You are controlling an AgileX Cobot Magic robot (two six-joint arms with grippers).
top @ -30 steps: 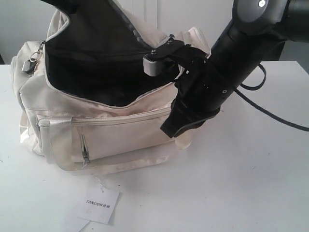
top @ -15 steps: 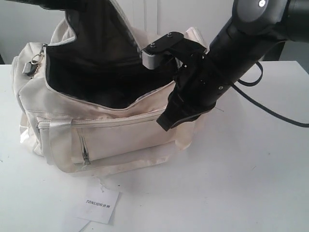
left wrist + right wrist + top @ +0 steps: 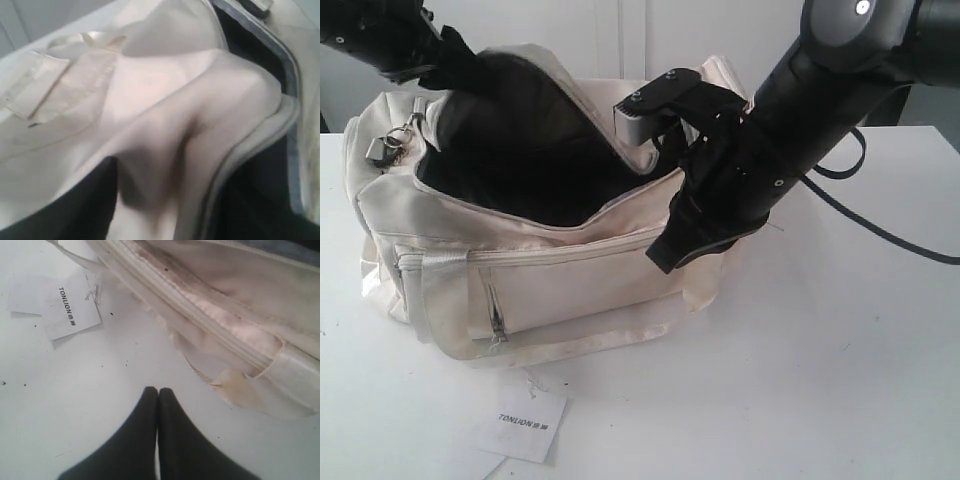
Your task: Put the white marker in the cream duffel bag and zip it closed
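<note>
Cream duffel bag [image 3: 570, 290] lies open on the bench [image 3: 840, 380]; I cannot find the white marker.

The bag's mouth gapes on a black lining [image 3: 520, 160] too dark for me to read, so whatever lies inside is hidden. My left arm [image 3: 380, 35] is cut off by the frame at the raised flap [image 3: 535, 52], and the left pincer merges with that lining. Its wrist view shows only blurred cream folds, so I cannot tell its state. The right pincer [image 3: 158, 390] is clenched on nothing, tips together above bare bench, beside a zip [image 3: 200, 322] on the bag's side and near the paper tag [image 3: 70, 305].
</note>
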